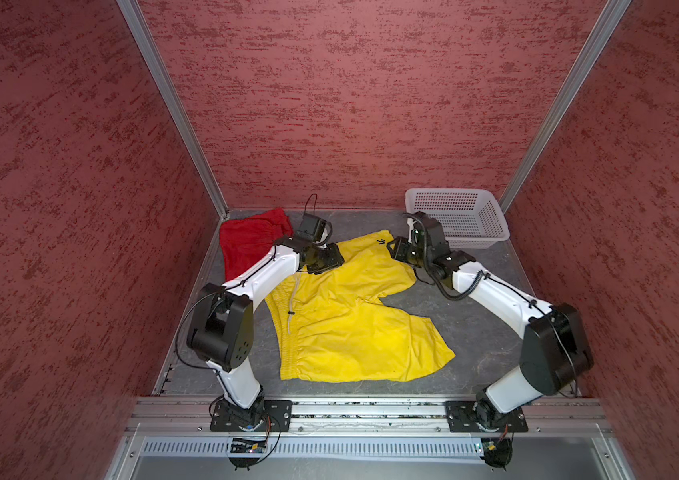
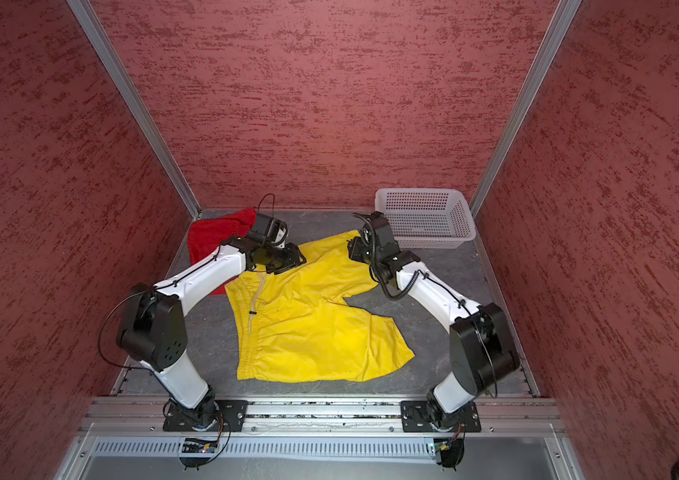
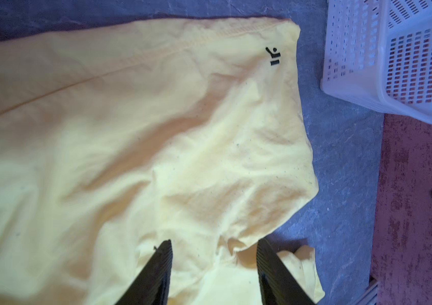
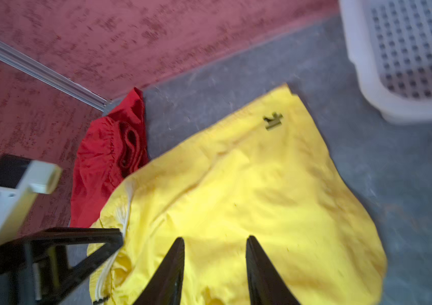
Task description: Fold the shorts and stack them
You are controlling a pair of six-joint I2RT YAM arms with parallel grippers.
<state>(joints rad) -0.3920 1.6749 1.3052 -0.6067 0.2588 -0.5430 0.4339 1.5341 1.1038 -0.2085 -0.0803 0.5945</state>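
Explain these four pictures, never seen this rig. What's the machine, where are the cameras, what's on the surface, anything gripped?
The machine is two white robot arms, a left arm and a right arm, bolted to a rail at the near edge. Each ends in a two-fingered claw. Both top views look down on the whole booth from overhead. The other two pictures come from a camera on each wrist, looking out along that arm's claw. On the grey table, yellow shorts lie spread out in the middle. Red shorts lie folded in the far left corner, and a white basket stands at the far right. The left claw and right claw are both over the yellow shorts with fingers apart, and nothing is visibly gripped.
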